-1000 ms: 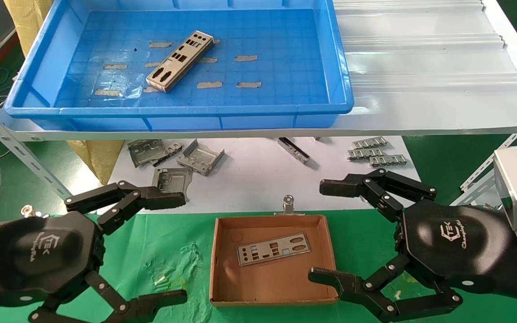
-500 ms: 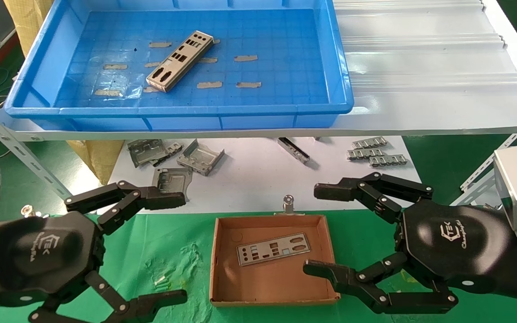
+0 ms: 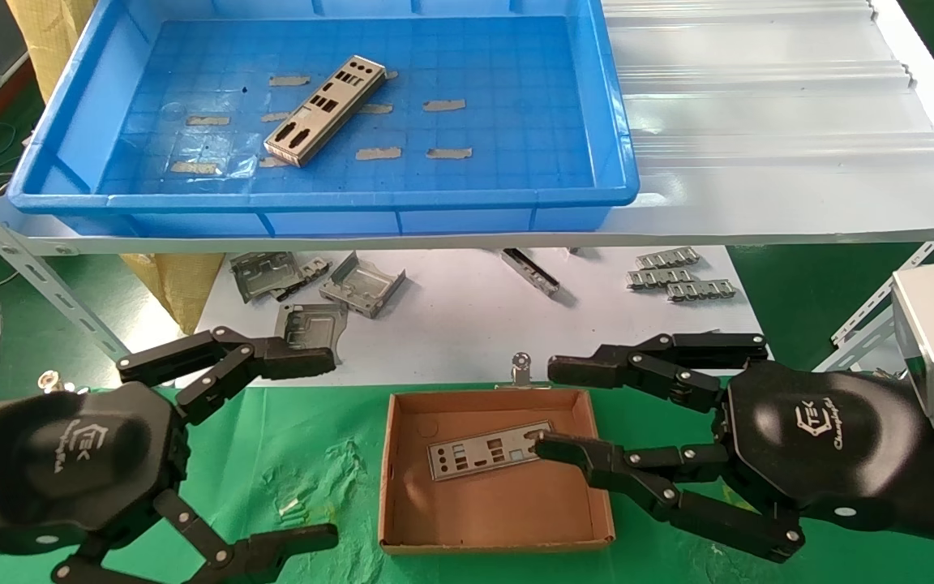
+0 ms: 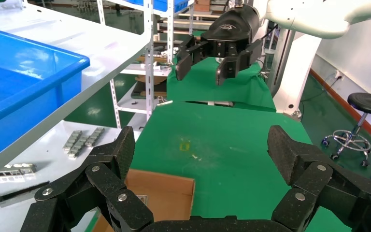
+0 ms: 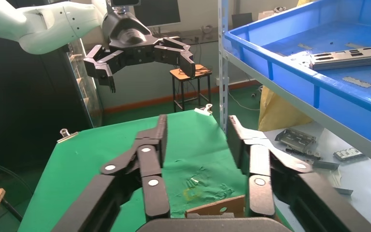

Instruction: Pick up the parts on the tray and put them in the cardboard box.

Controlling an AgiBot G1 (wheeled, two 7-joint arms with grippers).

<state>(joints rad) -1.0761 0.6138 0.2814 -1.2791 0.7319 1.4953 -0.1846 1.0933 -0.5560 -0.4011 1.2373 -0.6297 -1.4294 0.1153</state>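
One silvery punched part lies slantwise on the floor of the blue tray on the upper shelf; it also shows in the right wrist view. A second part lies flat in the cardboard box on the green cloth. My right gripper hovers over the box's right side, open with a narrowed gap and nothing between its fingers; its near fingertip is over the end of that part. My left gripper stays wide open and empty to the left of the box.
Grey bent brackets and ribbed strips lie on the white sheet under the shelf. A binder clip stands at the box's far edge. The shelf's front edge overhangs the white sheet.
My right gripper's fingers have drawn closer together and reached left over the box's right side. The left gripper, both parts and the box have not moved.
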